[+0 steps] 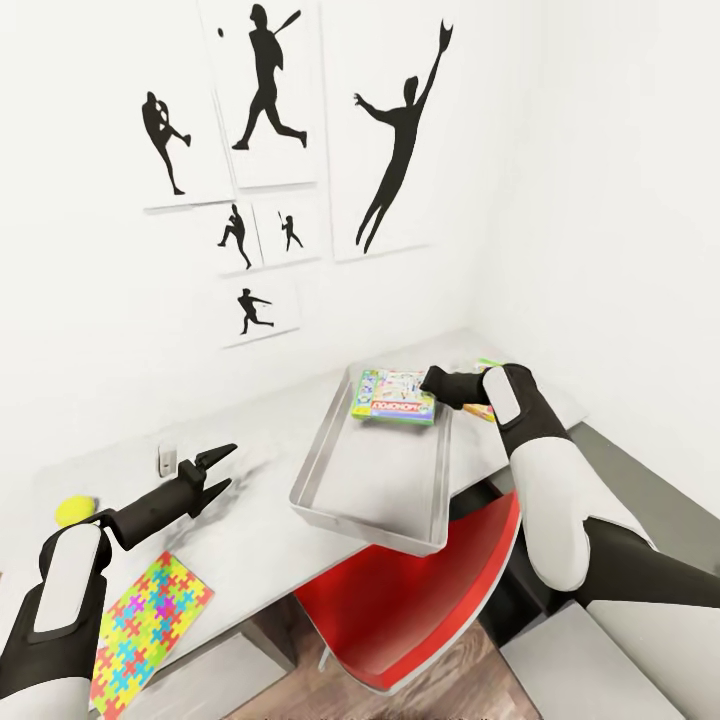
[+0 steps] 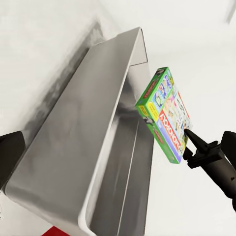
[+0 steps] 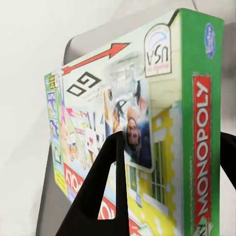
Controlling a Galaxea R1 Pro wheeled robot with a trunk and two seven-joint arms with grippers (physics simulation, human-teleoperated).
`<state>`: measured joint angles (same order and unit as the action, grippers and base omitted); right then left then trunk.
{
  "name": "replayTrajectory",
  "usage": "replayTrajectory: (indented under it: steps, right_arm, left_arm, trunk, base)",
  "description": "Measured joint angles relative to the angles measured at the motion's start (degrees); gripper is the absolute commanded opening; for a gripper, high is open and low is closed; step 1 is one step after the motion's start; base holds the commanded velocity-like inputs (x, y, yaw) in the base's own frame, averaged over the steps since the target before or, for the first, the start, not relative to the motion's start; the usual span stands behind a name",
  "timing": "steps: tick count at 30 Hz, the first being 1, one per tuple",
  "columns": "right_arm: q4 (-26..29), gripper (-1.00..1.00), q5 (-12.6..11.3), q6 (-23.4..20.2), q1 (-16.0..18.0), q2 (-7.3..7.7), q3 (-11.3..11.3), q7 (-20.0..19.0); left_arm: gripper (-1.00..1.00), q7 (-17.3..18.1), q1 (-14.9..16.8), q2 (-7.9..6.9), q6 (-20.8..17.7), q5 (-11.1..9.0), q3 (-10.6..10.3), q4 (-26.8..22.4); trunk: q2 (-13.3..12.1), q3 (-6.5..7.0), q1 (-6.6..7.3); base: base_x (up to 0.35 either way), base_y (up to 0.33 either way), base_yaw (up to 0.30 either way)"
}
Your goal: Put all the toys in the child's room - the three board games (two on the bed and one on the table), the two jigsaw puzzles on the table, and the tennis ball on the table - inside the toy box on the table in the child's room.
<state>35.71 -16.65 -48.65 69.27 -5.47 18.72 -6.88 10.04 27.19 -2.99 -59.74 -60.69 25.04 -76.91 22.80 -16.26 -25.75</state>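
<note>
1. The toy box [image 1: 375, 470], a greyish metal bin on the table [image 1: 250, 520], holds nothing resting on its floor yet, as far as the head view shows. A board game [image 1: 395, 396] hangs over its far end, at about 1 o'clock from the bin's middle.
2. That game, a green-edged Monopoly box [image 3: 147, 132], is pinched by the right gripper [image 1: 435, 381]; in the right wrist view one dark finger [image 3: 105, 191] crosses its printed face and the other sits beyond its green edge. I judge it is about to be dropped in, not yet delivered.
3. Still out on the table: one jigsaw puzzle [image 1: 148, 625] at 7 o'clock from the bin, near the table's front edge, and the tennis ball [image 1: 73, 512] at 9 o'clock, well apart from the bin.
4. The left gripper [image 1: 215, 470] hovers spread and empty, just beside the bin's left wall, with the puzzle below it and the ball behind its forearm.
5. A colourful corner [image 1: 484, 408] peeks from behind the right wrist; too hidden to name.
</note>
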Motion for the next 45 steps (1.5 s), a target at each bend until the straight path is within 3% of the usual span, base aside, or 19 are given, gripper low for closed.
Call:
replayTrajectory:
  steps: [26, 45]
  right_arm:
    - [0.4, -1.0, -0.1, 0.0, -0.2, -0.25, 0.0, 0.0]
    - [0.5, -1.0, -0.1, 0.0, -0.1, -0.46, 0.0, 0.0]
  left_arm:
    - [1.0, 0.0, 0.0, -0.01, 0.0, 0.0, 0.0, 0.0]
    - [1.0, 0.0, 0.0, -0.01, 0.0, 0.0, 0.0, 0.0]
  trunk:
    - [0.0, -2.26, 0.0]
    - [0.0, -2.56, 0.0]
  base:
    - [0.0, 0.0, 0.0]
    - [0.0, 0.0, 0.0]
